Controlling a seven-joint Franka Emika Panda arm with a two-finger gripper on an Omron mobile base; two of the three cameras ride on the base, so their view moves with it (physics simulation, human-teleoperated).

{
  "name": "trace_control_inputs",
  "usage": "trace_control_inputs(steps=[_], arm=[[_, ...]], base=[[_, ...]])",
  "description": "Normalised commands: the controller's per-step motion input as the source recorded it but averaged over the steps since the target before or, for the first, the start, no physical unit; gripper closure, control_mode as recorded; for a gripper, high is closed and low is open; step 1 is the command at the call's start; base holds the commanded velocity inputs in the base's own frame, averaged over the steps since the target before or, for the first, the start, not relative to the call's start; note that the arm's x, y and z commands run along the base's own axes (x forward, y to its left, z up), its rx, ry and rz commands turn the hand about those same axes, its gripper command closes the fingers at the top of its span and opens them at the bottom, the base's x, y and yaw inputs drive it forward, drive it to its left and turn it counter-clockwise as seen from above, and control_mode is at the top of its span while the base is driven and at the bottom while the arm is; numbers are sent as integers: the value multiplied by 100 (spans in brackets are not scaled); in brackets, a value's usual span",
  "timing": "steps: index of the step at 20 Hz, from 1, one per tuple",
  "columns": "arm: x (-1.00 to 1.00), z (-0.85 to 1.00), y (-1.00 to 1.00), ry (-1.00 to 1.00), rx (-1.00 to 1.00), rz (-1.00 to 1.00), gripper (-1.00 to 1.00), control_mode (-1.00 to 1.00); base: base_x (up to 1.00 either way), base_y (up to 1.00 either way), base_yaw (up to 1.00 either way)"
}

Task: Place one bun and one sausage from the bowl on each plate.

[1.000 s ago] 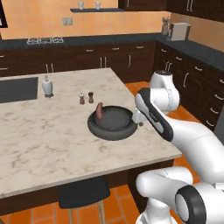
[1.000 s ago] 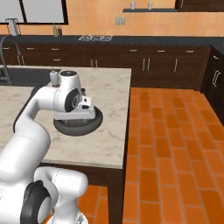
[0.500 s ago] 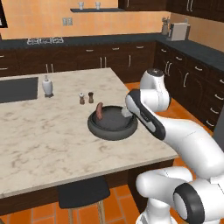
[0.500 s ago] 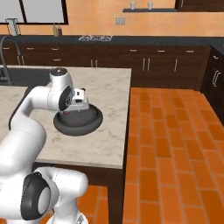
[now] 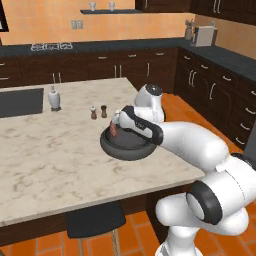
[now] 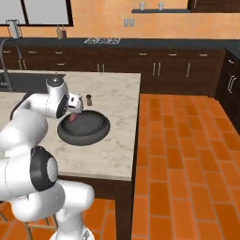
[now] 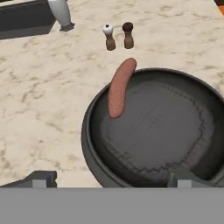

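Reddish-brown sausage (image 7: 120, 88) leaned on the bowl (image 7: 89, 144) rim.
Smooth and slightly curved, it rested inside the dark, thick-rimmed bowl; jaws stood wide apart.

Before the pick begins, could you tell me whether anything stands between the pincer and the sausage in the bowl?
Nothing visible does. The open pincer looks over the bowl at the sausage leaning on its rim, with open space between them.

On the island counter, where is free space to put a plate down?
Bare marble lies left of the bowl, out to the counter's front edge. Behind the bowl it is tighter: two shakers and a white bottle beside the sink.
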Motion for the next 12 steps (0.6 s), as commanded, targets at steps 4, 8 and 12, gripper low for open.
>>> trace_control_inputs(steps=[4, 8, 12], arm=[[47, -3, 41, 7, -7, -4, -100, -100], [65, -21, 11, 7, -14, 0, -100, -100], [49, -41, 0, 20, -10, 0, -100, -100]], base=[[0, 0, 0], [0, 0, 0], [0, 0, 0]])
